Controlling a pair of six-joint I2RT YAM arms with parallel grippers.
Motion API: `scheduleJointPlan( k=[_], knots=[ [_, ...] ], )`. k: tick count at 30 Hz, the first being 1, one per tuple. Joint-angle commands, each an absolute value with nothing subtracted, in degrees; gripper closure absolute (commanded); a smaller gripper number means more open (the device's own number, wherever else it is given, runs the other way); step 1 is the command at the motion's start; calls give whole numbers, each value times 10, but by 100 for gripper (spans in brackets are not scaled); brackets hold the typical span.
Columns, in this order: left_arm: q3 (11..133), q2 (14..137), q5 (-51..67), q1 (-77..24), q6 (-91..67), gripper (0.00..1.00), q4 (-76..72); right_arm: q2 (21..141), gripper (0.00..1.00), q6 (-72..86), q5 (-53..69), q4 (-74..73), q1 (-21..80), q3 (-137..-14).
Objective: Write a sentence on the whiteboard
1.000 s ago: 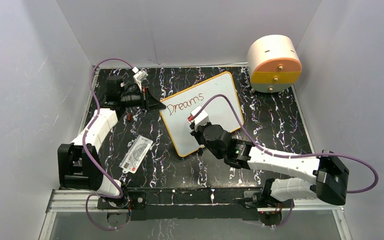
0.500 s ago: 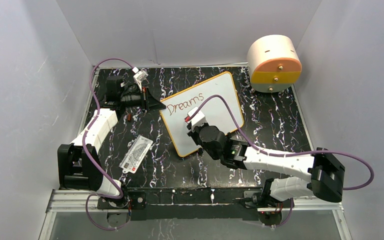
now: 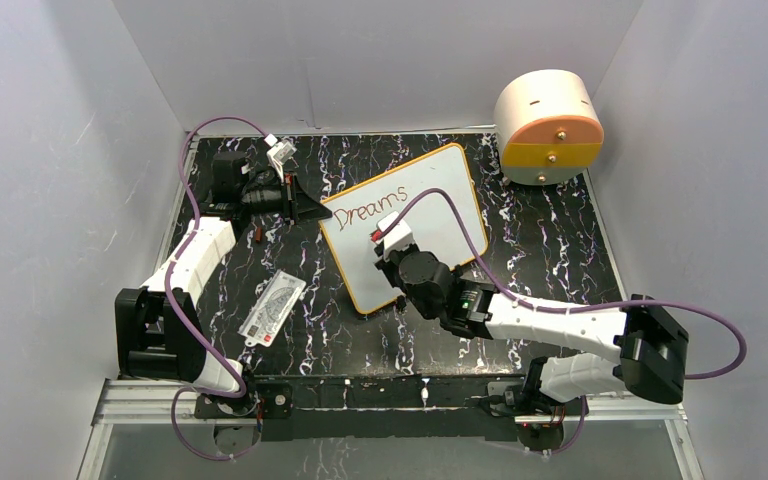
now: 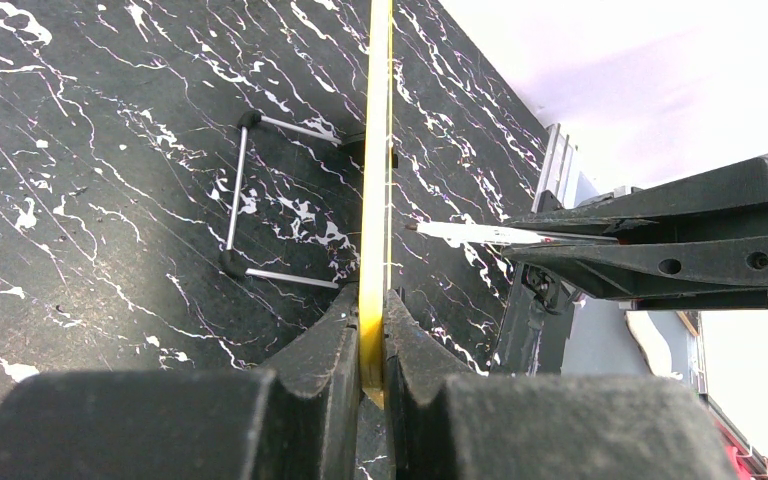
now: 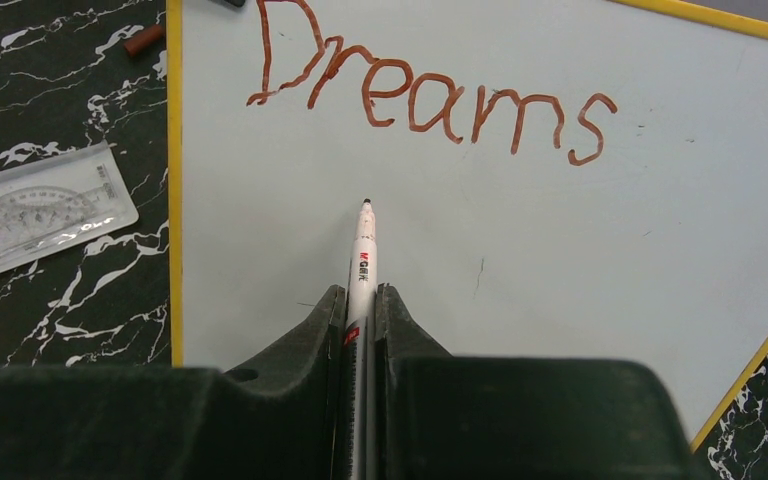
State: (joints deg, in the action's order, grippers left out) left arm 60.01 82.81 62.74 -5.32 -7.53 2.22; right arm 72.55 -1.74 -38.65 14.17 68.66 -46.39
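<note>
below the sentence [image 5: 430, 95], marker [image 5: 362, 255] (right pincer [image 5: 360, 292])

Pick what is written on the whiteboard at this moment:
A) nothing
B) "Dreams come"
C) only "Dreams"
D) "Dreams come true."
C: the whiteboard carries only the first word of the sentence, "Dreams". The marker clamped in the right gripper points at blank board below that word.
</note>
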Motion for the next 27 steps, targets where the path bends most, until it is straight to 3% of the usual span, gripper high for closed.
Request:
scheduleJointPlan(
  k=[1,27],
  knots=[
    [588,838,583,-71,-54,100,68,733,100,-22,-400,186,689,-487],
    [588,841,586,-71,-54,100,68,757,100,-26,-415,198,689,-485]
  ],
)
